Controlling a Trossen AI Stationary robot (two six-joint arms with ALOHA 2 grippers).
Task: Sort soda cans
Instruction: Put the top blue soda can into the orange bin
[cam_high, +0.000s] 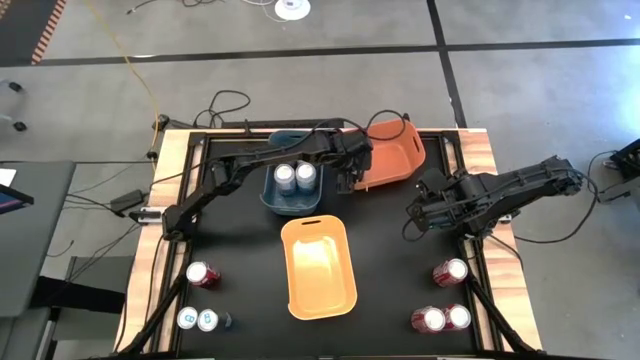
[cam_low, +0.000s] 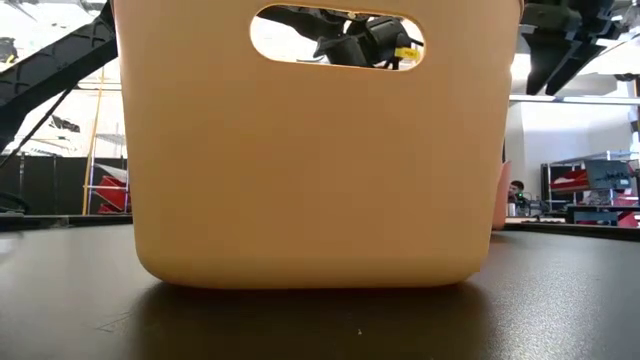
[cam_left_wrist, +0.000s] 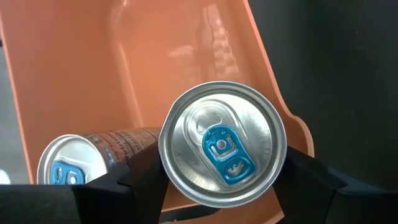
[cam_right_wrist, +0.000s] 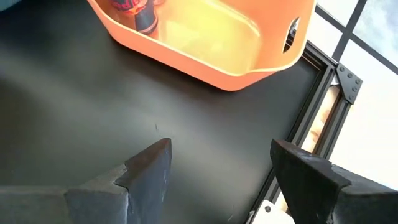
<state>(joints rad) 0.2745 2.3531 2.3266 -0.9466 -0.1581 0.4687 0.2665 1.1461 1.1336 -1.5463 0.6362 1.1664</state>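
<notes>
1. Left gripper (cam_left_wrist: 217, 186) hangs over the orange bin (cam_high: 392, 152) at the table's far edge, fingers clamped on a can with a blue tab (cam_left_wrist: 222, 151), which stands upright, long axis vertical, silver top facing the wrist camera.
2. Directly below that held can is the orange bin's floor, so I'd judge the coming move is a straight lowering and release; the left arm is plainly the one in place for it.
3. Another can (cam_left_wrist: 87, 158) already lies on its side in the orange bin, close beside the held one, so the drop wants to miss it.
4. Right gripper (cam_right_wrist: 217, 171) waits over bare table (cam_right_wrist: 81, 118) towards the right edge, near the orange bin, fingers spread and holding nothing.
5. Beside the orange one, the blue bin (cam_high: 290, 195) holds two upright cans (cam_high: 296, 176); the yellow bin (cam_high: 318, 268) at mid-table looks empty.
6. Loose cans remain along the near edge: three red ones (cam_high: 443, 300) by the right corner, one red (cam_high: 201, 274) and two pale ones (cam_high: 197, 319) by the left.
</notes>
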